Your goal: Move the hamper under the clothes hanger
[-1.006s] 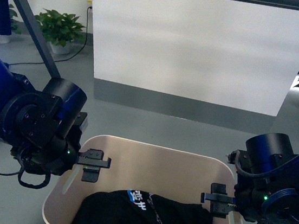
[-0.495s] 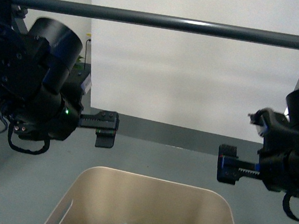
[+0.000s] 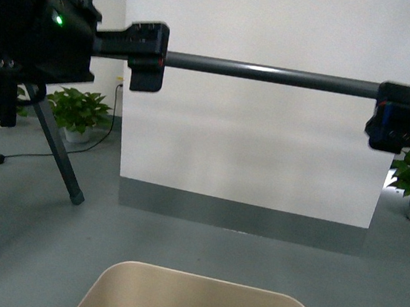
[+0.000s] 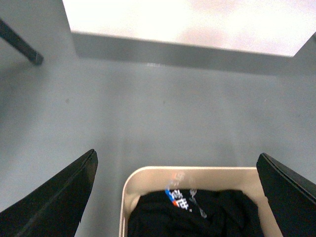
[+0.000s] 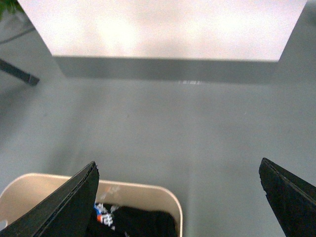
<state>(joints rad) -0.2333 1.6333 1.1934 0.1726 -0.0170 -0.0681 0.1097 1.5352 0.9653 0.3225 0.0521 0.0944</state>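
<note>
The white panel (image 3: 267, 131) is the brightest thing in every view; in both wrist views it is blown out to a pinkish-white glare with no surface detail. Against it in the front view, the left gripper (image 3: 148, 57) and right gripper (image 3: 388, 124) read as near-black silhouettes, slightly smeared at their edges. A thin highlight runs along the rack bar (image 3: 274, 74) in front of the panel. The grey floor (image 4: 163, 123) below the panel is evenly, softly lit, without hard shadows. The hamper (image 4: 148, 174) rim nearest the panel looks soft and hazy, and the black clothes (image 4: 197, 212) inside show almost no detail.
</note>
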